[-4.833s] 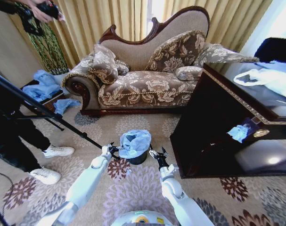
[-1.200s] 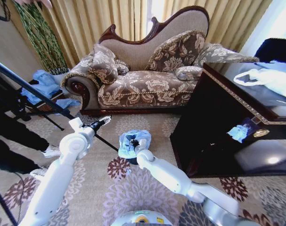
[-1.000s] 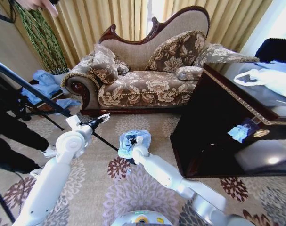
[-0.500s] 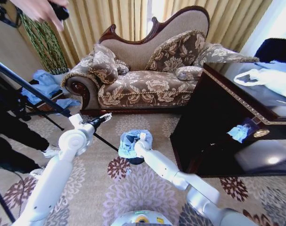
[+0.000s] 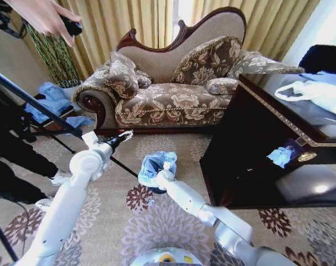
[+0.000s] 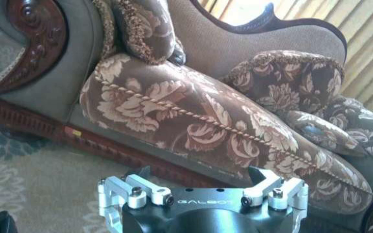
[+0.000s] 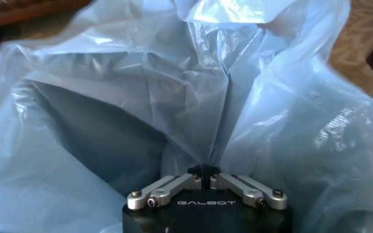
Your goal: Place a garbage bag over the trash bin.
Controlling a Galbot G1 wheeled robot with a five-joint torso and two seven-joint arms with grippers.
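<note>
Right gripper (image 7: pixel 205 180), jaws pinching thin crinkly light-blue garbage bag (image 5: pixel 156 162), apparently to seat it over small black cylindrical trash bin (image 5: pixel 158 189) | left gripper (image 5: pixel 125 134) raised aside, jaws spread

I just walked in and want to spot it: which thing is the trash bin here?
Start at the big floral sofa; on the carpet in front of it stands the trash bin, small, black, mostly hidden under a crinkly light-blue garbage bag. The right tool pinches that bag, unlike the blue scraps nearby.
</note>
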